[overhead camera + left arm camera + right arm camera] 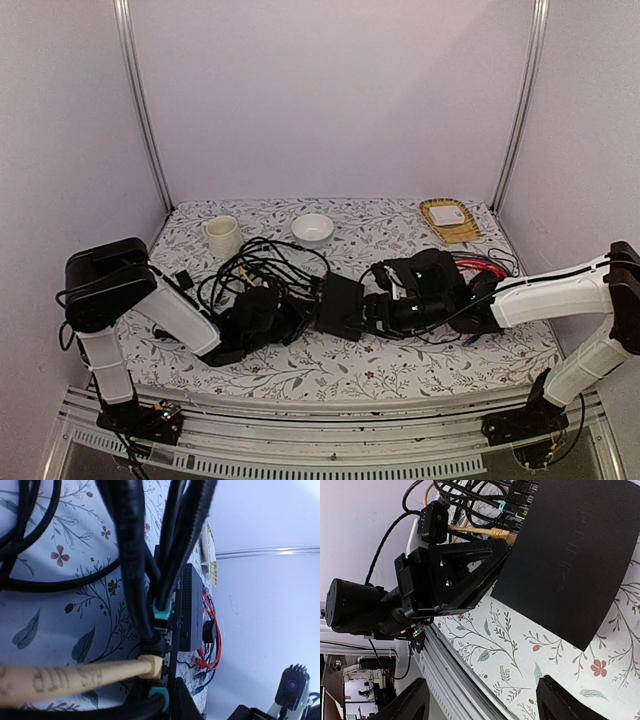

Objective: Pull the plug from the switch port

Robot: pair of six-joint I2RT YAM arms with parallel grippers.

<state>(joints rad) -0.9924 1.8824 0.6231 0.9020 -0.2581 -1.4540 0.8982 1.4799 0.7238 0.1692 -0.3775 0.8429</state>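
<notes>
Switch (570,555), flat matte black, cables (130,555) plugged; left jaws closed, right jaws wide open.

Flat black switch (340,303) lies mid-table, plugs (162,612) seated along one edge.

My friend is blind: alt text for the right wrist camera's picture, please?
A flat matte-black rectangular switch lies on a floral tablecloth; the left arm's black pincer sits at its cabled edge, near a beige cable.
</notes>
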